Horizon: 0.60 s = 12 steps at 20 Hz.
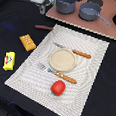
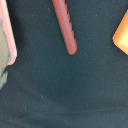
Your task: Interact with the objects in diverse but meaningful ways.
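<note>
A thin reddish-brown toy knife lies on the black cloth just off the striped placemat's far corner; the wrist view shows the toy knife close below the camera. An orange dotted bread block sits at the exterior view's left, and its corner shows in the wrist view. The flat yellow packet lies further left. A red tomato rests on the mat's near edge. My gripper hangs high over the back left, above the toy knife; its fingers do not show clearly in either view.
A beige plate sits mid-mat between a wooden-handled fork and knife. Two grey pots stand on a pink board at the back; the board's edge shows in the wrist view.
</note>
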Motion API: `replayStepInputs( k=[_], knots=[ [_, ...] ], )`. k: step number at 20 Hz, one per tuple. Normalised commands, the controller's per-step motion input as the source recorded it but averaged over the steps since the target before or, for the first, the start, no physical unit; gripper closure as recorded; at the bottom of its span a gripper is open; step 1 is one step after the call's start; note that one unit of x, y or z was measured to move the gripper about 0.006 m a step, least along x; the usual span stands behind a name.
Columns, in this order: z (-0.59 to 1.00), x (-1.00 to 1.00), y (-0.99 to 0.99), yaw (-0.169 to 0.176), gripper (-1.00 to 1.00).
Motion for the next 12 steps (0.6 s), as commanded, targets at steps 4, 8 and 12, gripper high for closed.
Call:
replayStepInputs(
  k=[4,8,12],
  knots=[
    [-0.55,-0.40,0.00,0.028,-1.00],
    [-0.61,-0.51,-0.04,0.043,-1.00],
    [-0.64,-0.55,-0.05,0.067,-1.00]
  ],
)
